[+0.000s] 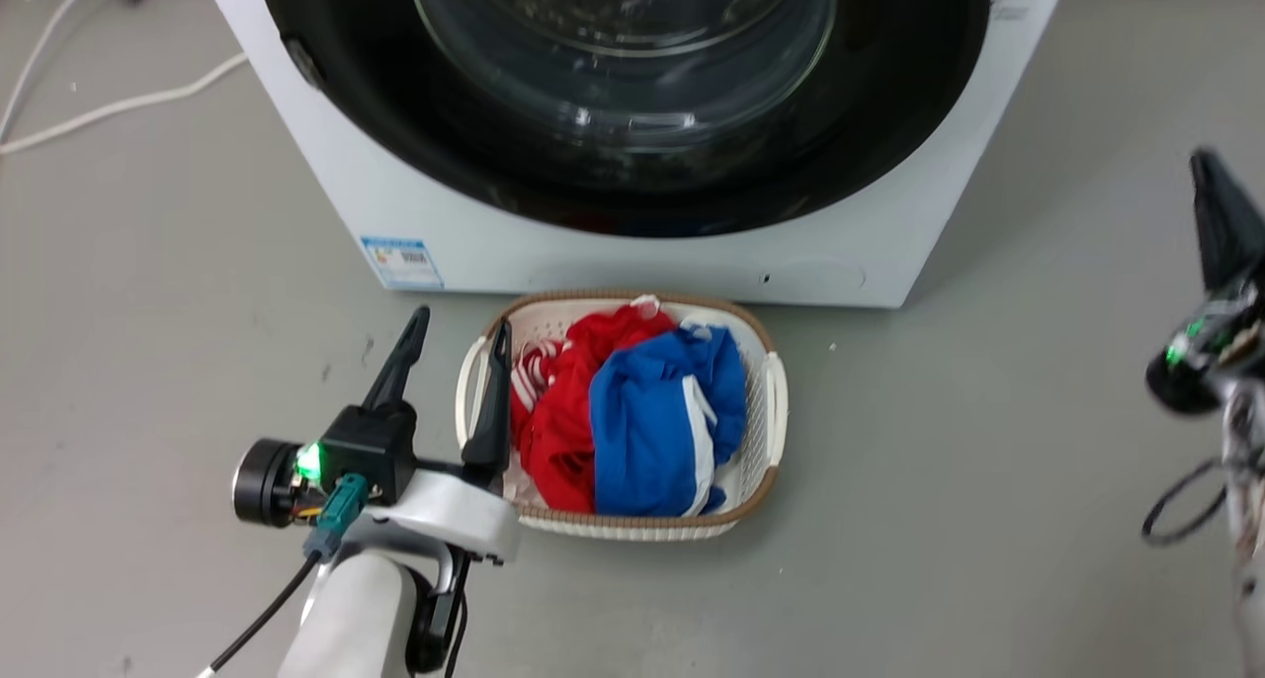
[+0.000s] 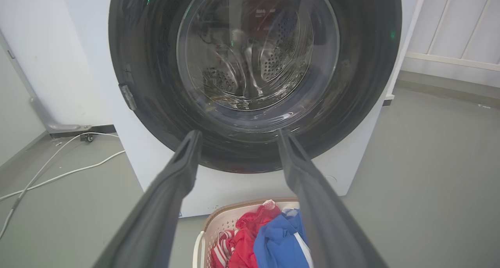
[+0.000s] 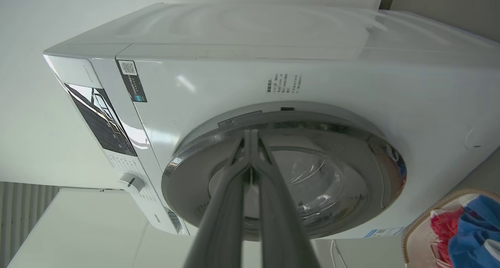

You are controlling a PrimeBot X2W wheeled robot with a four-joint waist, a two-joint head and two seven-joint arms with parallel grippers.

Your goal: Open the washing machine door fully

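- Dark fingers of the left gripper (image 1: 462, 322) point toward the washing machine (image 1: 870, 253). They are spread wide with nothing between them, and the pale forearm rises from the head view's bottom edge.
- The right gripper (image 1: 1208, 179) hangs far right, well apart from the machine, its two fingers pressed together on nothing.
- Two white cables (image 1: 119, 105) lie on the grey floor (image 1: 988, 461) beside the machine's left corner.
- One washing machine door (image 1: 623, 65), a glossy black rim around clear glass, stands slightly ajar from the white front and spans nearly its width.
- One basket (image 1: 776, 391) stands just before the machine's front edge, holding red, striped and blue clothes (image 1: 652, 421). The left gripper's inner finger crosses its left rim in the head view; whether they touch cannot be told.
- Bare floor lies left of the basket, and more lies between the basket and the right gripper.
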